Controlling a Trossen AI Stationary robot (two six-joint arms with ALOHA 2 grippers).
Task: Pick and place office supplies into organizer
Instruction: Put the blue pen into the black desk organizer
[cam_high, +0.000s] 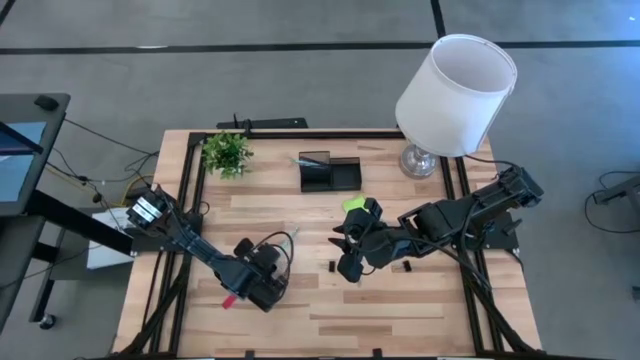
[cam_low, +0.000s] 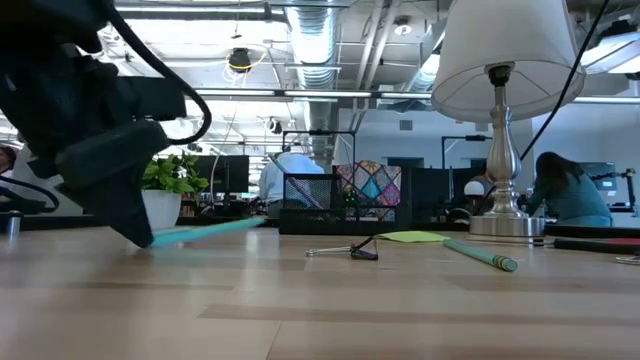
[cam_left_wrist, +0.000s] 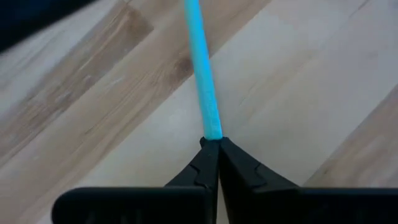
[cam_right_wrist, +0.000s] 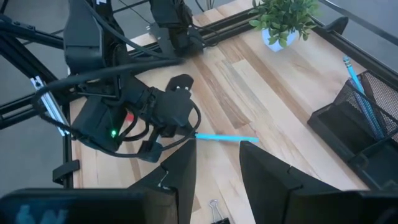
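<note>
Fingertips of your left gripper (cam_left_wrist: 213, 144) pinch one end of a thin teal pen (cam_left_wrist: 202, 74) lying flat on the table (cam_left_wrist: 298, 81), pointing toward one o'clock.

teal pen (cam_left_wrist: 203, 74), black organizer (cam_high: 330, 173), white lamp (cam_high: 455, 85)

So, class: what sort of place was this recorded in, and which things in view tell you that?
Probably an open-plan office or lab. The low view shows exposed ceiling ducts, desks with monitors and a seated person beyond the wooden table, where a lamp and potted plant stand.
</note>
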